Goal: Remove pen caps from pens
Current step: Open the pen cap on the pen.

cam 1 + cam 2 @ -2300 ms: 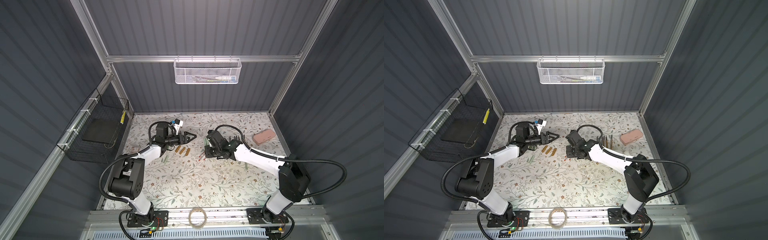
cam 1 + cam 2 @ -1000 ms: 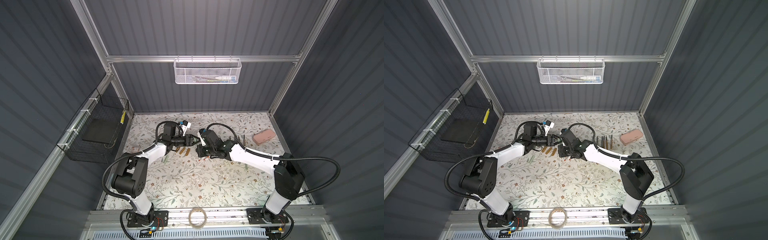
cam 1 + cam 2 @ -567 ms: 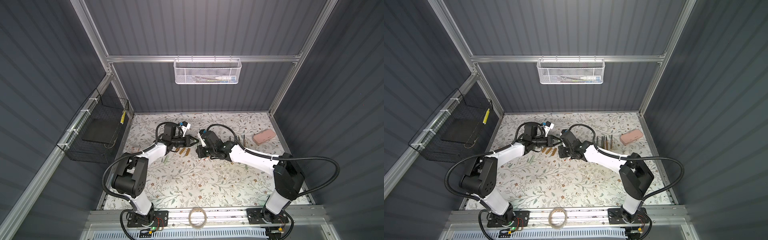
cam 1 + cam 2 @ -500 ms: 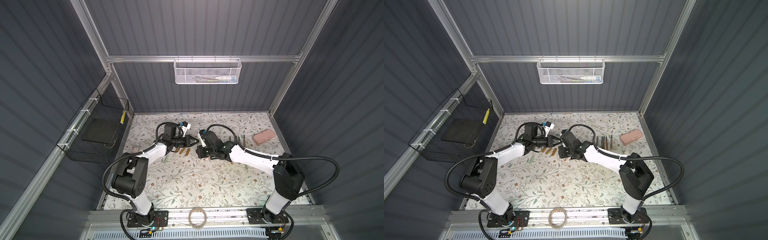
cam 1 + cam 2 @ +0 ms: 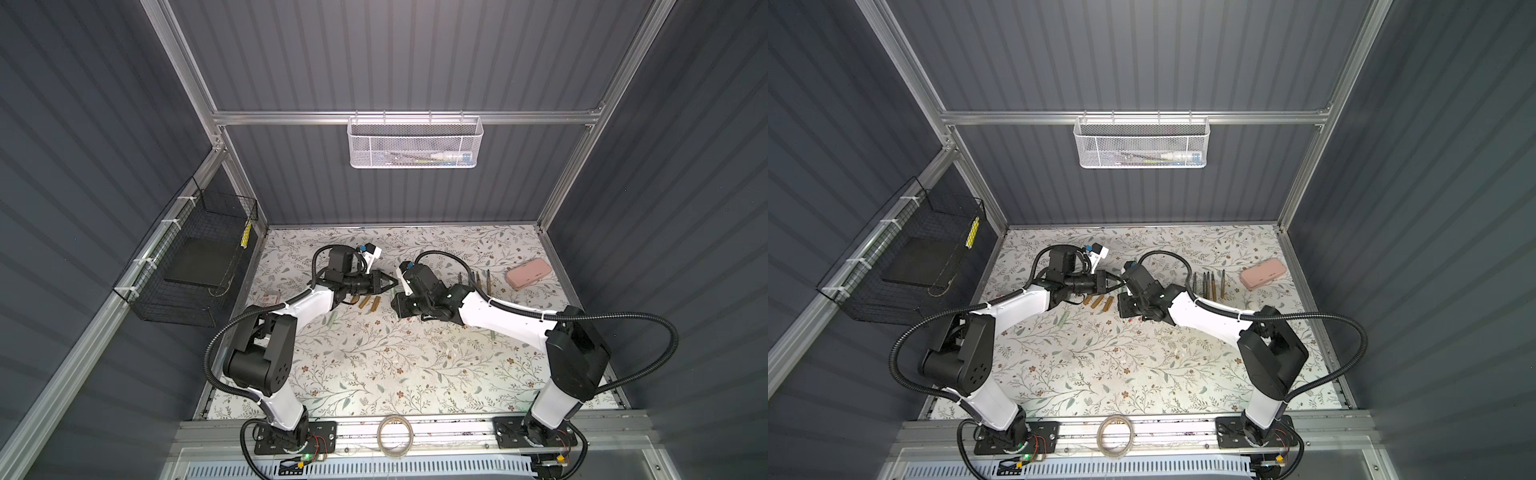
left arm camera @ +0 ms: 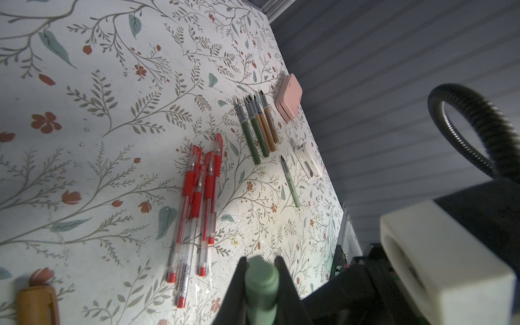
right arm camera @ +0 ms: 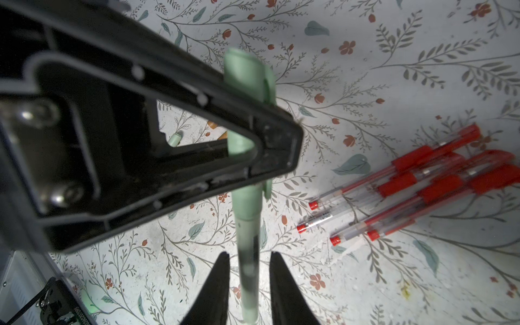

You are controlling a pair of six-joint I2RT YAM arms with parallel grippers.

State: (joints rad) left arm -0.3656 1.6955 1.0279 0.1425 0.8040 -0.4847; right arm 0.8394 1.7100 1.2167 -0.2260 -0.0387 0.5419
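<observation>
Right wrist view: the right gripper (image 7: 249,267) has just parted its fingers from the pen (image 7: 247,242). The left gripper (image 6: 260,267) newly clamps the cap (image 7: 244,76), which seems still unpulled.

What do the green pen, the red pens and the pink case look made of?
The green pen looks like matte plastic: dull, even colour. The red pens have clear glossy plastic barrels, with the ink tubes showing through; their red grips may be rubber. The pink case is smooth and satin with rounded corners: likely plastic, though the look leaves it open.
</observation>
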